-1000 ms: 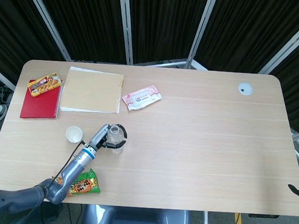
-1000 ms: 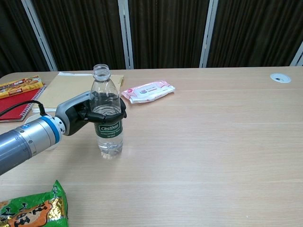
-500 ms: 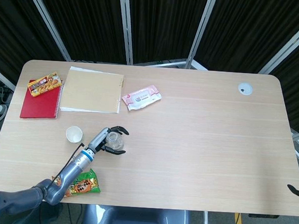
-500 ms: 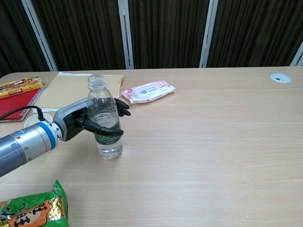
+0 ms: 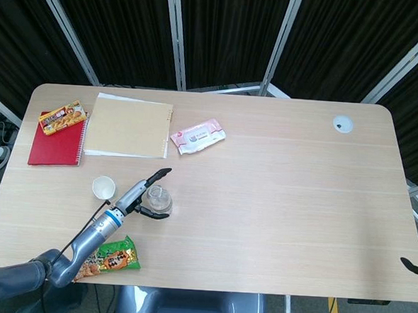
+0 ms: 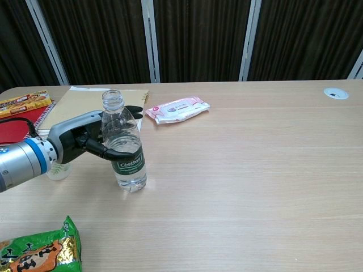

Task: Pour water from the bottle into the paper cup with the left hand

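The left hand's fingers [image 6: 116,153] have spread apart since a second ago, when they were wrapped tight round the bottle [image 6: 126,147]; now they are open, one reaching straight out behind the bottle's shoulder and the lower ones curving in front of its label, seemingly close against it but not clamped. The left hand [image 6: 79,141] has also slid back toward the robot's left. That reads as a release: the bottle stands upright and uncapped on the table [image 6: 244,170] on its own, with a good deal of water still in it, so the pour looks to be either finished or given up and needing a fresh grasp.

The bottle sits between the open fingers, just beyond the palm. The paper cup [image 5: 103,188] lies on the far side of the hand from the bottle, near the wrist, upright. The right hand is just visible at the right edge of the head view.
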{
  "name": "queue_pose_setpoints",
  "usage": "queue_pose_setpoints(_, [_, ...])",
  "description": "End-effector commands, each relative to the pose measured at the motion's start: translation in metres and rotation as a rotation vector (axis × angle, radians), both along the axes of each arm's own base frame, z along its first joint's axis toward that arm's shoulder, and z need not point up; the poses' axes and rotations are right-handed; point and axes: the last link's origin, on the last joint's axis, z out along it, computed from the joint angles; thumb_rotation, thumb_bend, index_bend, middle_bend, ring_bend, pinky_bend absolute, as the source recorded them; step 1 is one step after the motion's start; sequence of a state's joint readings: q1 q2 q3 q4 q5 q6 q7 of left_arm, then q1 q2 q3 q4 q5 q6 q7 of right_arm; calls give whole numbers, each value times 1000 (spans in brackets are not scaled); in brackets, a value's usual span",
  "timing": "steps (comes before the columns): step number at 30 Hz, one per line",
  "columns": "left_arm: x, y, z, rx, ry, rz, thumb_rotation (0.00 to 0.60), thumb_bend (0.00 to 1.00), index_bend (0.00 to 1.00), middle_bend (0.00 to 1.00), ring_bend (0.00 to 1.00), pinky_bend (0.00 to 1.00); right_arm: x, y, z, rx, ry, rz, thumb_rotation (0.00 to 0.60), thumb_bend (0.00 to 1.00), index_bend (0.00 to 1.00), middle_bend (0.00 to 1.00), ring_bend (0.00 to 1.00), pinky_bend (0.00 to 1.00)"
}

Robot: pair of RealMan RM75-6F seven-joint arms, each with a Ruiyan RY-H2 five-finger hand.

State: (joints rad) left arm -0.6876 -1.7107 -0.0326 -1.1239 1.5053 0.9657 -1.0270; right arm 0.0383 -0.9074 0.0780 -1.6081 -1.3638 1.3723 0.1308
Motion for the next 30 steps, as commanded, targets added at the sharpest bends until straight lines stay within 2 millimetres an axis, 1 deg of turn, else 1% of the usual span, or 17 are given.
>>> queue_pose_setpoints(1, [-3,-3,19,-4,44,-32,572,22,0,0,0,0,1,1,0,-1,-3,3,600,0,0,0,0,0])
queue_pose_setpoints(7, [-12,-9,54,27,71,-23,571,13,0,0,0,0,3,2,1,3,-9,16,600,0,0,0,0,0])
queue_pose_setpoints(12, [-30,-18,100,103,126,-27,566,0,0,0,0,0,7,5,3,1,-23,36,600,0,0,0,0,0])
queue_pose_setpoints(15, [-46,-26,135,206,210,-47,560,0,0,0,0,0,10,8,7,-10,-35,55,600,0,0,0,0,0])
queue_pose_setpoints(17, [-53,-32,152,265,249,-48,561,0,0,0,0,0,12,9,9,-13,-41,64,600,0,0,0,0,0])
queue_pose_setpoints(19, [-63,-43,177,370,334,-56,555,0,0,0,0,0,14,11,11,-18,-51,78,600,0,0,0,0,0])
queue_pose_setpoints(21, [-72,-55,196,472,435,-59,544,0,0,0,0,0,16,12,14,-24,-55,91,600,0,0,0,0,0])
queue_pose_setpoints(22, [-76,-65,206,539,498,-46,542,0,0,0,0,0,17,12,14,-28,-59,100,600,0,0,0,0,0])
queue_pose_setpoints(26, [-80,-96,224,685,679,3,543,0,0,0,0,0,20,11,18,-55,-57,145,600,0,0,0,0,0])
queue_pose_setpoints(28, [-80,-111,229,719,779,25,567,0,0,0,0,0,20,11,19,-68,-40,163,600,0,0,0,0,0])
queue_pose_setpoints(30, [-78,-126,232,703,854,46,597,0,0,0,0,0,20,12,19,-77,-31,179,600,0,0,0,0,0])
